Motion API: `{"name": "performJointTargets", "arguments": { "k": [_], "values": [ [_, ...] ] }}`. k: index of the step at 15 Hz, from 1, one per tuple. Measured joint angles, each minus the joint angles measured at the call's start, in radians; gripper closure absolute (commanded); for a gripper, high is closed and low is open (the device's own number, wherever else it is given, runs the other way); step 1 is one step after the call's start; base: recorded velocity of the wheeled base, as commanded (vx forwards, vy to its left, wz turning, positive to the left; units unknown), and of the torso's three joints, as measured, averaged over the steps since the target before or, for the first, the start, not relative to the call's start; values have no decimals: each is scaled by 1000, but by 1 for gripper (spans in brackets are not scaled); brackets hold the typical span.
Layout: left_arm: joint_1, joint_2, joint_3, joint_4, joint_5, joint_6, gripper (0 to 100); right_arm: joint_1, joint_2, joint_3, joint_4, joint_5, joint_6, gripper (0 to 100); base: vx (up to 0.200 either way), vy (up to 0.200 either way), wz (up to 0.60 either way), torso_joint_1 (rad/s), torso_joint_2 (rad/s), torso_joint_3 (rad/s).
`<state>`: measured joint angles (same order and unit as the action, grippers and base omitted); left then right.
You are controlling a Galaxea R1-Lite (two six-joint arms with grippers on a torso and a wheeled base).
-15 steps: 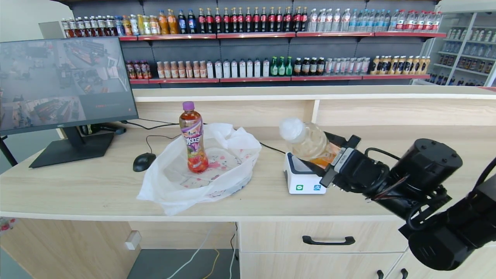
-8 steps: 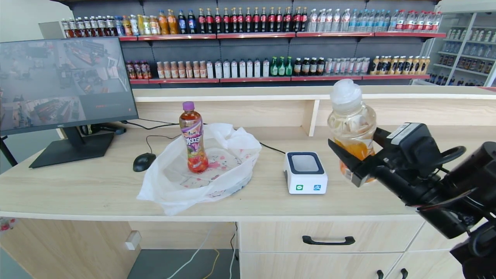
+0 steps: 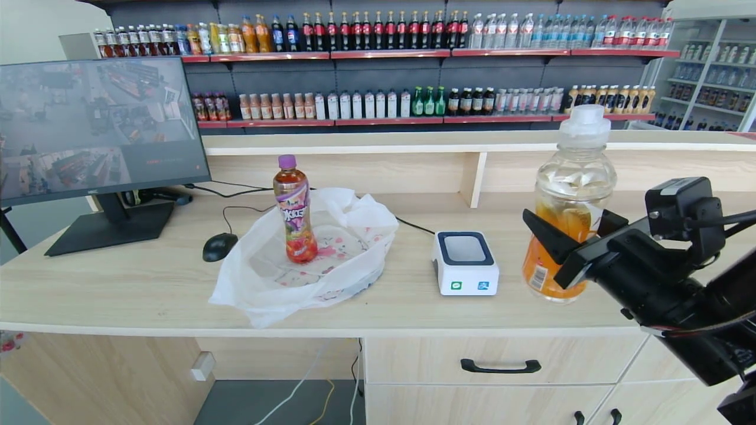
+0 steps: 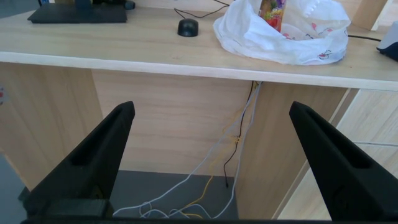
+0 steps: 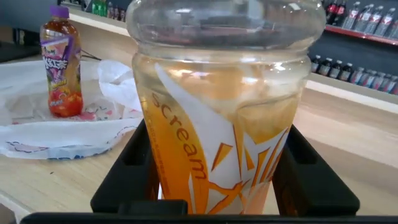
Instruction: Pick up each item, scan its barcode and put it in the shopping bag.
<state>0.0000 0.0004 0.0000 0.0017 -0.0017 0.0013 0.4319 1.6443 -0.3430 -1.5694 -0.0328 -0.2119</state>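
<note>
Jaws turned the bottle (image 3: 576,177) upright, still holding it.

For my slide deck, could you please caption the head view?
Right gripper holds an orange bottle upright beside the scanner; a purple-capped bottle stands in the bag.

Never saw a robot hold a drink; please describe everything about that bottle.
The bottle is clear plastic: white cap, bulging shoulder, pale liquid, orange label with a barcode. It stands upright, clamped at the label by the right gripper, beside the white scanner; whether its base touches the counter is unclear.
</note>
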Motion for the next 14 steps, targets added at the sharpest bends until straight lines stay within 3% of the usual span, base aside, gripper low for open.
{"name": "performJointTargets", "arguments": {
  "k": [7, 14],
  "values": [
    [0, 0, 0, 0, 0, 0, 0, 13, 36, -32, 0, -19, 58, 100, 0, 0, 0, 0, 0, 0],
    [0, 0, 0, 0, 0, -1, 0, 0, 97, -184, 0, -128, 117, 100, 0, 200, 0, 2, 2, 1]
  ]
}}
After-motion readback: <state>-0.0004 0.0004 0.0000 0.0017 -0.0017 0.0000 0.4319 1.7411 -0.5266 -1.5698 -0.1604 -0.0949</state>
